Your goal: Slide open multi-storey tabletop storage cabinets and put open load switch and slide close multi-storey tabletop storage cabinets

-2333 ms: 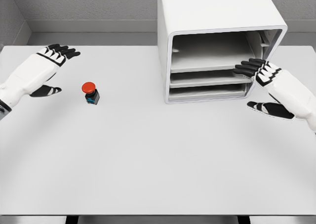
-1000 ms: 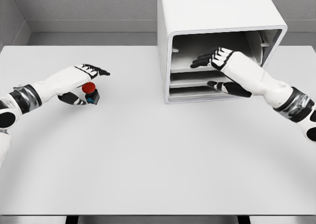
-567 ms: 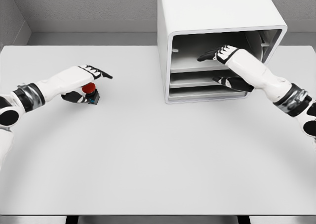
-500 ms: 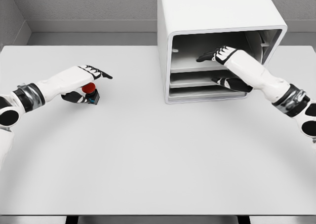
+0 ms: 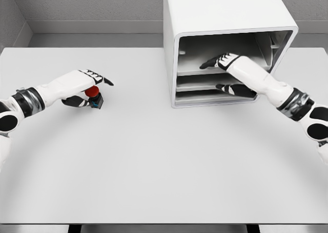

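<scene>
Head view: we see the load switch (image 5: 94, 95), red button on a dark base, upright on the tabletop (image 5: 154, 161) toward its left edge, well apart from the cabinet (image 5: 220, 17) at the far right. The left hand (image 5: 84, 86) is right at the switch: thumb low on its near-left side, fingers stretched over the red cap, partly curled around it but not clearly clamped; contact we can't confirm. So the switch lies just right of the left palm, and that hand is by far the nearer. The right hand (image 5: 228, 71) is at the cabinet front, fingers extended flat into the upper bay, thumb down by the middle tray (image 5: 205, 81), holding nothing. Trays look pushed in and empty; lower one partly hidden.
</scene>
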`<state>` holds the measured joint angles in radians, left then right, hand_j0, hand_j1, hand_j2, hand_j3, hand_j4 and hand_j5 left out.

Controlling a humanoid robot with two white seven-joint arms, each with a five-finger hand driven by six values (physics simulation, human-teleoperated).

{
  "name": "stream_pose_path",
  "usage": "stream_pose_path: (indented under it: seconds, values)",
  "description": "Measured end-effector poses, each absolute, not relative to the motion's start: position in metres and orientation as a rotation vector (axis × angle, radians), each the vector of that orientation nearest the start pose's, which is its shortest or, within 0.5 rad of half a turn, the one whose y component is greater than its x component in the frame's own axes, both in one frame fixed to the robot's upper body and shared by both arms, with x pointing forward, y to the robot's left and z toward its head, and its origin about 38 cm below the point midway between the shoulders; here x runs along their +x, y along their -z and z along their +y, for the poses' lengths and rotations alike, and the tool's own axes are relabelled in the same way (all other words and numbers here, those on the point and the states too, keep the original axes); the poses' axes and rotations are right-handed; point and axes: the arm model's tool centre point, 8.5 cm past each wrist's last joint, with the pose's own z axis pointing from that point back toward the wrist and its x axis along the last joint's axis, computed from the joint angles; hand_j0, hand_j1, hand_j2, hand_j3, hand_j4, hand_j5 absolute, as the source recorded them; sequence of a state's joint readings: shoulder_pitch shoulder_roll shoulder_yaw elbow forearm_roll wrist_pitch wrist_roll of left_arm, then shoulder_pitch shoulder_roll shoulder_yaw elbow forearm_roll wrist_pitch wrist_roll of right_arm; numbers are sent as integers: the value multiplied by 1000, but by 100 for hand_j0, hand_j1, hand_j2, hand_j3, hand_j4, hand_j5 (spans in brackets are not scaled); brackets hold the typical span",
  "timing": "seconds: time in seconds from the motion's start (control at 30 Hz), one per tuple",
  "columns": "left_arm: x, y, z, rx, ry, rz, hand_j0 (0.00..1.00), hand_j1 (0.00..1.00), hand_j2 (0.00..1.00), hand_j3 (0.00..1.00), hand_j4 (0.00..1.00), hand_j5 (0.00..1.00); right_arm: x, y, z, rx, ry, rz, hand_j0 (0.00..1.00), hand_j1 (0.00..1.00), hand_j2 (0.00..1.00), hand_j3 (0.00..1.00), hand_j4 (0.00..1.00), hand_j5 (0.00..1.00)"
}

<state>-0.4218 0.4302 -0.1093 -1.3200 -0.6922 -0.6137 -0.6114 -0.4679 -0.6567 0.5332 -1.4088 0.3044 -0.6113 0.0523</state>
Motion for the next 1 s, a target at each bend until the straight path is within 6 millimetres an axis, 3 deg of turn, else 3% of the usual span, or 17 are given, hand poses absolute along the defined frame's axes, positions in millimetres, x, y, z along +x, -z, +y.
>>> stream_pose_path:
  seconds: [0.3, 0.53, 0.63, 1.0]
  values:
    - [449, -151, 304, 468, 1750, -1429, 76, 76, 76, 76, 76, 76, 424, -178, -269, -308, -1488, -1943, 76, 76, 76, 76, 76, 76]
    - [449, -148, 306, 462, 1746, -1420, 47, 47, 47, 47, 47, 47, 421, -177, -273, -311, -1502, -1930, 77, 77, 77, 77, 77, 77]
    - [449, -148, 306, 461, 1744, -1422, 39, 39, 39, 39, 39, 39, 418, -177, -277, -315, -1513, -1922, 77, 77, 77, 77, 77, 77]
    - [450, -157, 303, 477, 1750, -1448, 30, 30, 30, 30, 30, 30, 393, -178, -288, -300, -1565, -1905, 77, 77, 77, 77, 77, 77]
